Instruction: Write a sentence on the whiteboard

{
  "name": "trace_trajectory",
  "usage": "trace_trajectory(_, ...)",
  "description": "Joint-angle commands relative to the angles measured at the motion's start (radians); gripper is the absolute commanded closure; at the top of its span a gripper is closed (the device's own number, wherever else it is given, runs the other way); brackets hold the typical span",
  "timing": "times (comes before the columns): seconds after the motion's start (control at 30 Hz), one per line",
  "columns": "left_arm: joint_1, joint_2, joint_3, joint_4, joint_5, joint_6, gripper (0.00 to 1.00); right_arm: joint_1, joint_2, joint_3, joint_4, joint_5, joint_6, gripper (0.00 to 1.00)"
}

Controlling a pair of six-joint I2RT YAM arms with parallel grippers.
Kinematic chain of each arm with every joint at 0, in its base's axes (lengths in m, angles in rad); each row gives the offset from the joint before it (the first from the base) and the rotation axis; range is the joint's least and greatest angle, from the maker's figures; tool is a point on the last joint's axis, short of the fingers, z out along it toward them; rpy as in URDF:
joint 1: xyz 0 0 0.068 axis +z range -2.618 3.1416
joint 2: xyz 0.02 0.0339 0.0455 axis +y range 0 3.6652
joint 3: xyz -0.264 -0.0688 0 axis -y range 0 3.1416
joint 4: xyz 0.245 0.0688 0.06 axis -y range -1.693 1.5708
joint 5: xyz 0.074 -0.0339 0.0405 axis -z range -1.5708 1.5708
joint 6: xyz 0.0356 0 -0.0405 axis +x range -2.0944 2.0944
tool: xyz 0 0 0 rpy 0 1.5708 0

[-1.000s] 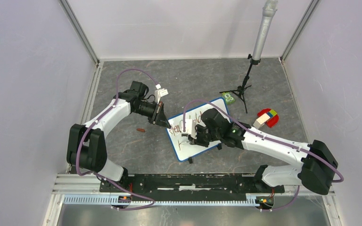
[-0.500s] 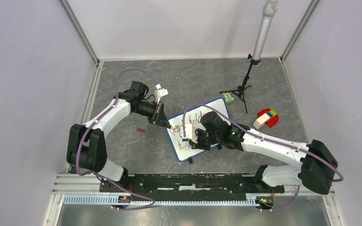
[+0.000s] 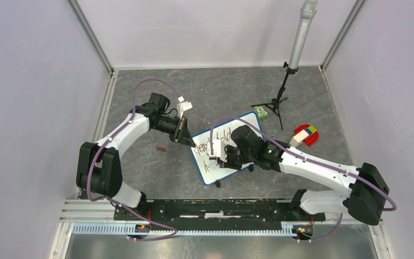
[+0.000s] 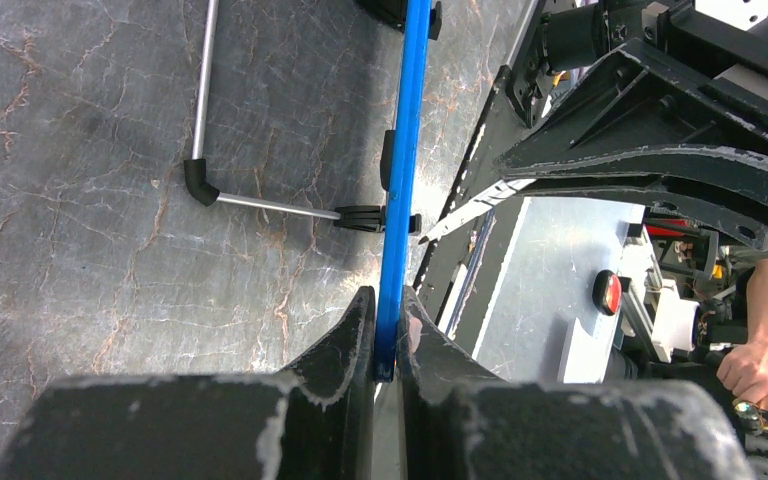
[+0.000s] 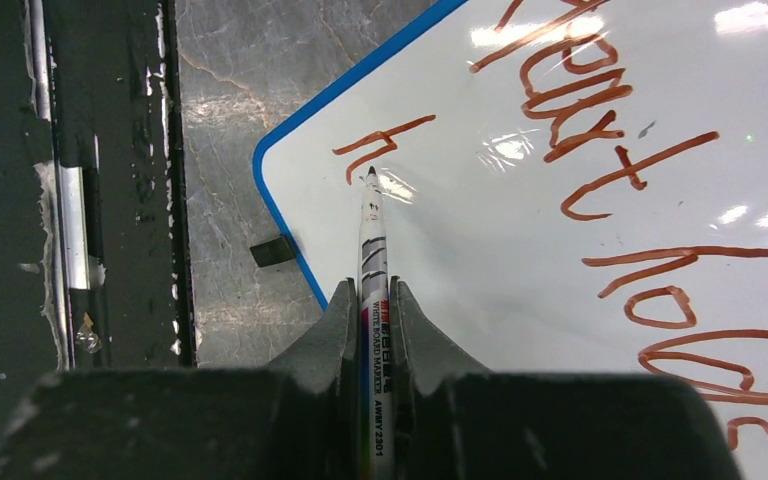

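The whiteboard (image 3: 243, 125), white with a blue frame, lies tilted at the table's middle. My left gripper (image 3: 186, 139) is shut on its blue left edge (image 4: 397, 190). My right gripper (image 3: 219, 156) is shut on a white marker (image 5: 371, 250) and holds its tip on the board (image 5: 520, 230) beside a fresh "h". The sentence (image 5: 610, 170) is in reddish-brown letters: "Heart", "holds" and the "h" on a lower line. In the top view the right arm covers part of the writing.
A microphone stand (image 3: 291, 67) rises at the back right, with a green block (image 3: 261, 112) near its feet. Coloured blocks (image 3: 306, 135) lie to the right. A small brown piece (image 3: 161, 148) lies left of the board. The black rail (image 3: 215, 209) runs along the near edge.
My right gripper with the marker shifted slightly over the board's lower left, and an "h" stroke now shows on the second line. The left arm has not moved.
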Motion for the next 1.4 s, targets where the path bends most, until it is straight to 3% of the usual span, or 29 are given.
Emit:
trace_trajectory(0.0, -0.003, -0.014, 0.024, 0.021, -0.034, -0.005, 0.98, -0.009, -0.011, 0.051, 0.016, 0.047, 0.015, 1.00)
trace_trajectory(0.33, -0.003, -0.013, 0.025, 0.021, -0.030, -0.003, 0.98, -0.012, 0.015, 0.051, 0.040, 0.120, 0.023, 1.00)
trace_trajectory(1.1, -0.003, -0.016, 0.022, 0.021, -0.035, 0.001, 0.98, -0.010, 0.020, -0.024, 0.017, 0.023, -0.013, 1.00)
trace_trajectory(1.37, -0.003, -0.015, 0.024, 0.021, -0.035, 0.000, 0.98, -0.013, -0.002, -0.014, 0.004, 0.061, -0.030, 1.00)
